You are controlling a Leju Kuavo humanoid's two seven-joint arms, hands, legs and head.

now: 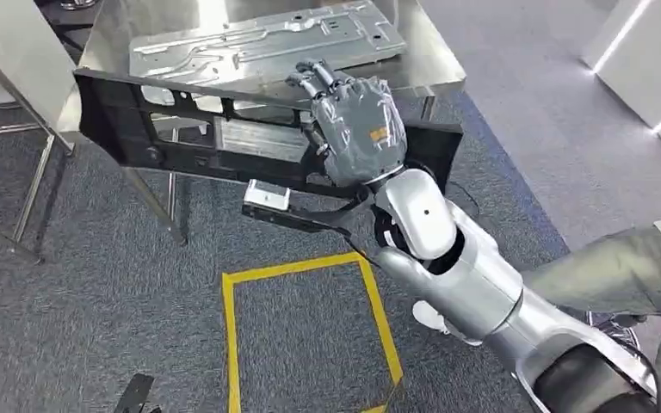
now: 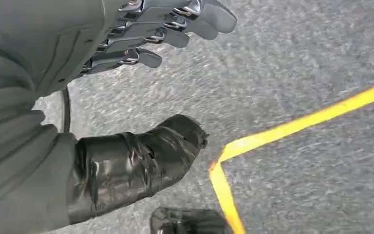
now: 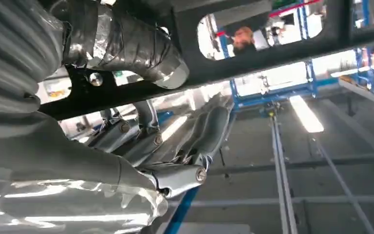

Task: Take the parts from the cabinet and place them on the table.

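Right hand: my right hand (image 1: 357,129) grips the black frame (image 1: 181,129) near its right end, fingers over the top bar; in the right wrist view my taped thumb (image 3: 126,46) lies across one side of a black bar and my fingers (image 3: 146,141) curl on the other.
Frame: a long black panel with cut-out windows, held on edge and tilted, its left end higher, in front of the surface (image 1: 435,60) and overlapping its near edge.
Metal part: a stamped silver sheet (image 1: 267,43) lies flat on the steel surface, behind the frame.
Left hand: my left hand (image 2: 78,97) hangs over the grey carpet (image 2: 297,63), fingers (image 2: 175,24) spread and apart from the taped thumb (image 2: 136,161), holding nothing.
Floor: yellow tape (image 1: 232,344) marks a square on the carpet below the frame.
Person: legs in olive trousers show at the right edge, near my right arm.
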